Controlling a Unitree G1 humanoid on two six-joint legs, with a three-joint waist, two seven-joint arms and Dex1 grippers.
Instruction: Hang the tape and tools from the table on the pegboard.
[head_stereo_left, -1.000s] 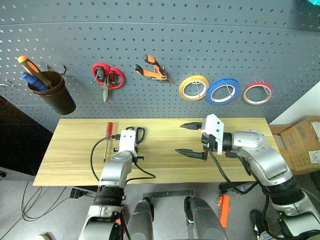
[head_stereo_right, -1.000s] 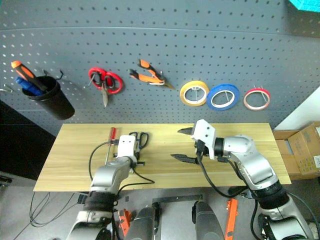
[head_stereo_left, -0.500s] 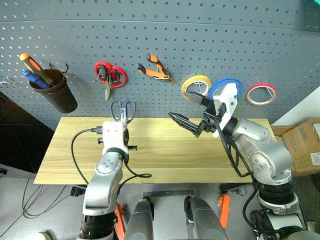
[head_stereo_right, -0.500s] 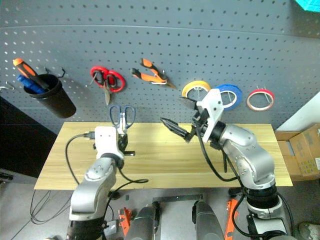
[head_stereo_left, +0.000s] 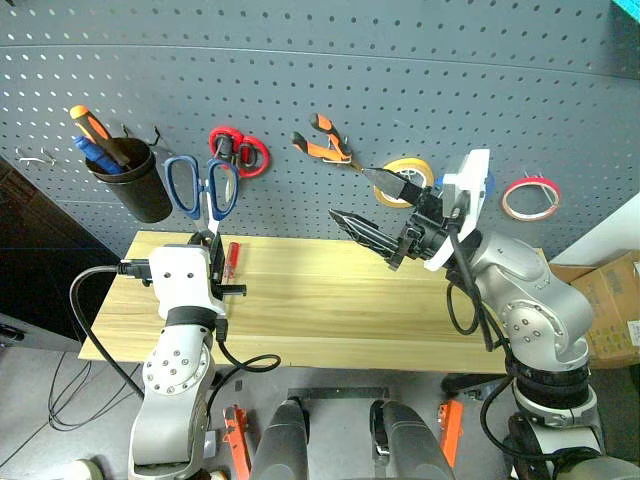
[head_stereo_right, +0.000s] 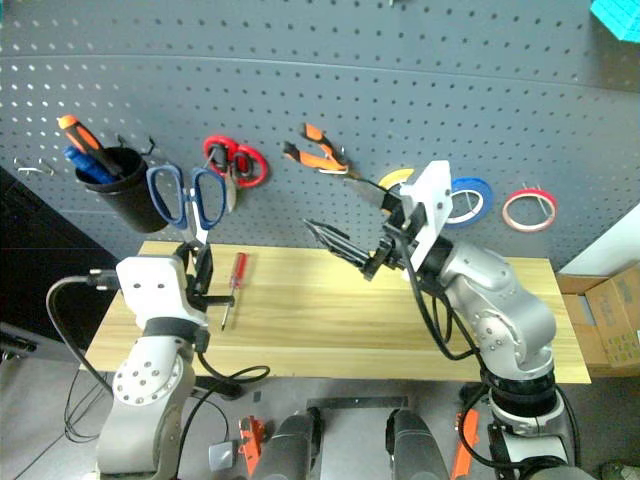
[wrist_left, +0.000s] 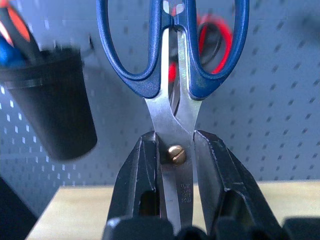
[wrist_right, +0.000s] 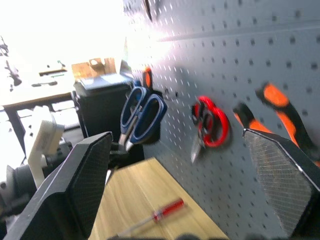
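Against the dark grey pegboard (head_stereo_left: 400, 60), the scissors (head_stereo_left: 203, 190) stand upright, blue handles above the left gripper (head_stereo_left: 212, 243) fingers pinching the blades at the pivot, while the right gripper (head_stereo_left: 375, 205) fingers are spread empty.

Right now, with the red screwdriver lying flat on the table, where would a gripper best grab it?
Probably the red handle, from straight above. The screwdriver lies flat on the table, handle toward the pegboard, thin shaft toward the robot. The handle is the thickest part, with free tabletop either side for the open right gripper.
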